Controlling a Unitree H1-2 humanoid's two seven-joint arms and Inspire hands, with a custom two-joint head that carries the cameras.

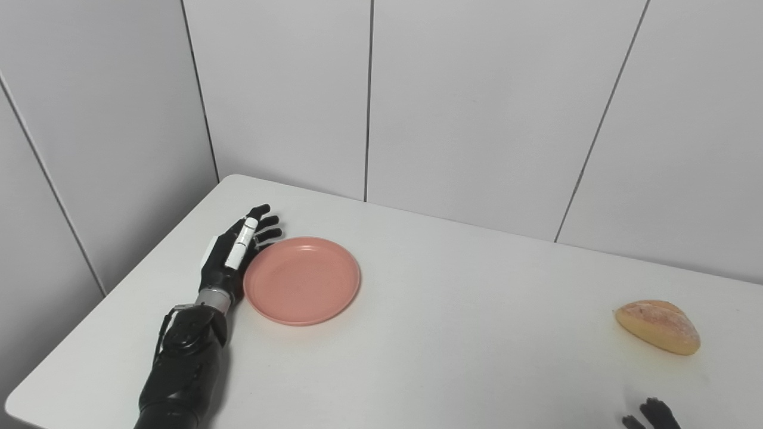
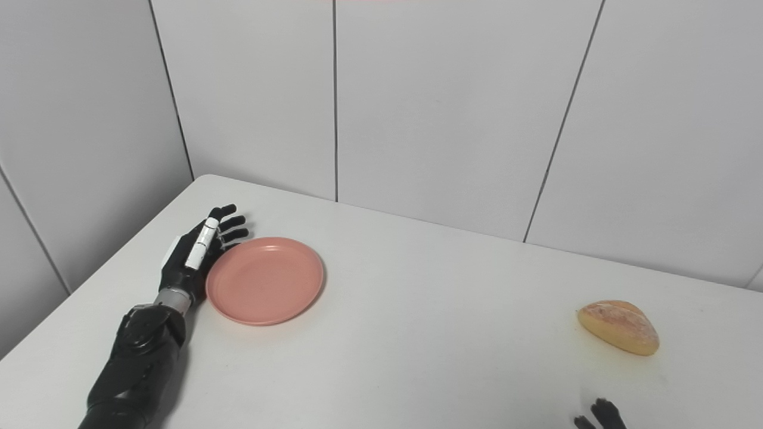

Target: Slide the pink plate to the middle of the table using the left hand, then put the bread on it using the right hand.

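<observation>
A pink plate (image 1: 301,280) lies flat on the left part of the white table (image 1: 453,310). My left hand (image 1: 235,253) rests edge-on against the plate's left rim, fingers straight and apart, holding nothing. A golden bread roll (image 1: 658,326) lies on the table at the far right. Only the fingertips of my right hand (image 1: 653,414) show at the bottom edge, below and a little left of the bread, apart from it. Whether that hand is open or shut is hidden.
White panelled walls (image 1: 369,101) stand close behind the table and along its left side. The table's rounded far-left corner (image 1: 235,177) is just beyond my left hand. Bare table surface lies between the plate and the bread.
</observation>
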